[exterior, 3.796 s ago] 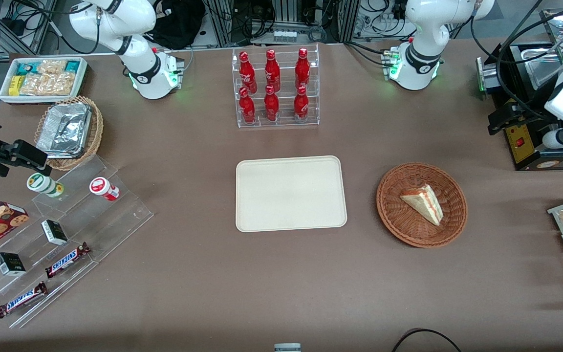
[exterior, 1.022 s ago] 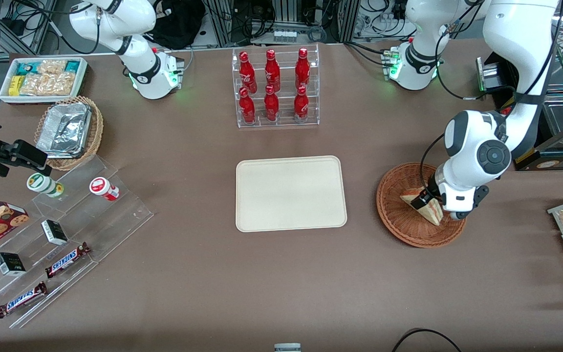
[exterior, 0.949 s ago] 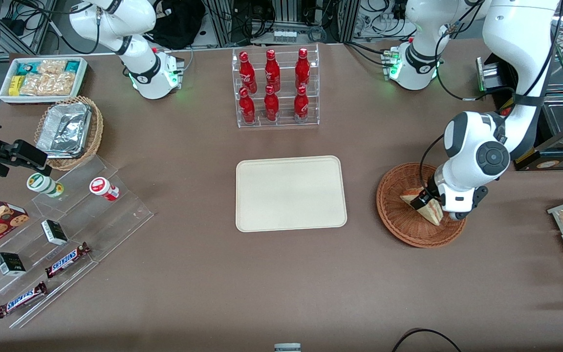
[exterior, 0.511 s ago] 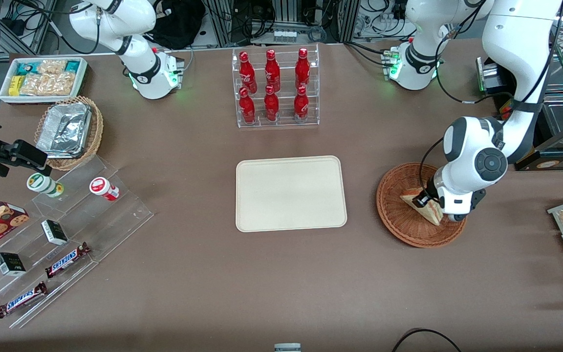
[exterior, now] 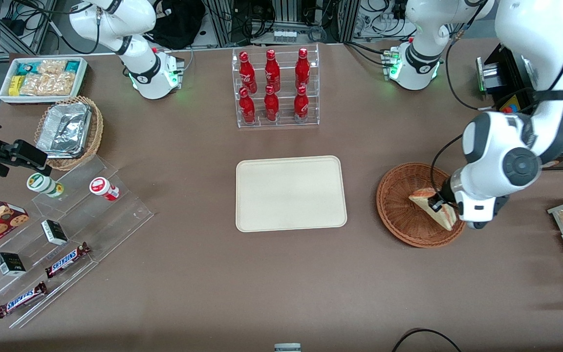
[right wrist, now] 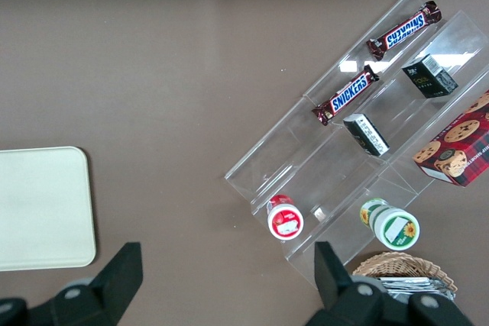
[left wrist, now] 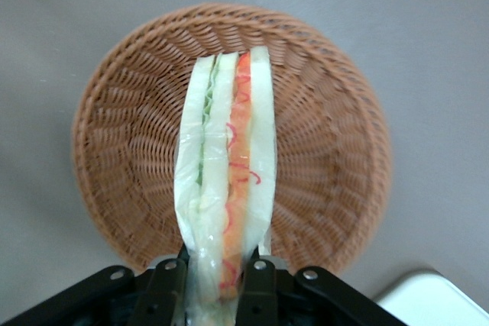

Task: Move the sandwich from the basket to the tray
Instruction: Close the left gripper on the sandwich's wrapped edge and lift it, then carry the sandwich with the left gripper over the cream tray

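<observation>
Front view
Gripper (exterior: 442, 204): over the basket, at the side toward the working arm's end of the table, fingers clamped on the sandwich.
Sandwich (exterior: 433, 207): a wedge held in the gripper above the basket, its pointed end toward the front camera; whether it is touching the weave cannot be told here.
Basket (exterior: 402, 215): round, reddish-brown, on the brown table (exterior: 262, 283), beside the tray toward the working arm's end.
Tray (exterior: 290, 193): cream, rectangular, flat on the middle of the table, apart from the basket, nothing on it.
Bottle rack (exterior: 275, 88): clear stand with six red bottles, farther from the front camera than the tray.

Left wrist view
Gripper (left wrist: 218, 280): black fingers (left wrist: 258, 284) pressed on both bread faces at one end of the wedge.
Sandwich (left wrist: 226, 173): standing on edge between the fingers, green filling along one side and orange along the other, wrapped in clear film.
Basket (left wrist: 328, 143): seen straight from above, directly beneath the sandwich, nothing else in it.
Tray (left wrist: 447, 303): only one pale corner shows, near the basket's rim.

Right wrist view
Tray (right wrist: 42, 208): one end with rounded corners on the brown table.
Clear stepped stand (right wrist: 367, 150): holds two chocolate bars (right wrist: 345, 95), small dark boxes and two round tubs.
</observation>
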Action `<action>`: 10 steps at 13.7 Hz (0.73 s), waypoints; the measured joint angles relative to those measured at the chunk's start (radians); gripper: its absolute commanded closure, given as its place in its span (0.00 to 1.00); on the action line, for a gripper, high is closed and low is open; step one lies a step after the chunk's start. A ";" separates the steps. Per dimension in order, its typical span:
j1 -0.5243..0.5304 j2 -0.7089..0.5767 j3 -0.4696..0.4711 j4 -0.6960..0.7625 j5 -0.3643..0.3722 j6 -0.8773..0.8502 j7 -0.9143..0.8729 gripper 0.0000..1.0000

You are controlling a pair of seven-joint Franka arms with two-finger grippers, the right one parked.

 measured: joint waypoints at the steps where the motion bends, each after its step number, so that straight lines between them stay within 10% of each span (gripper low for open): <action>1: -0.021 -0.007 -0.002 0.055 0.000 -0.056 0.000 0.88; 10: -0.374 0.030 -0.012 0.205 0.008 -0.138 -0.060 0.89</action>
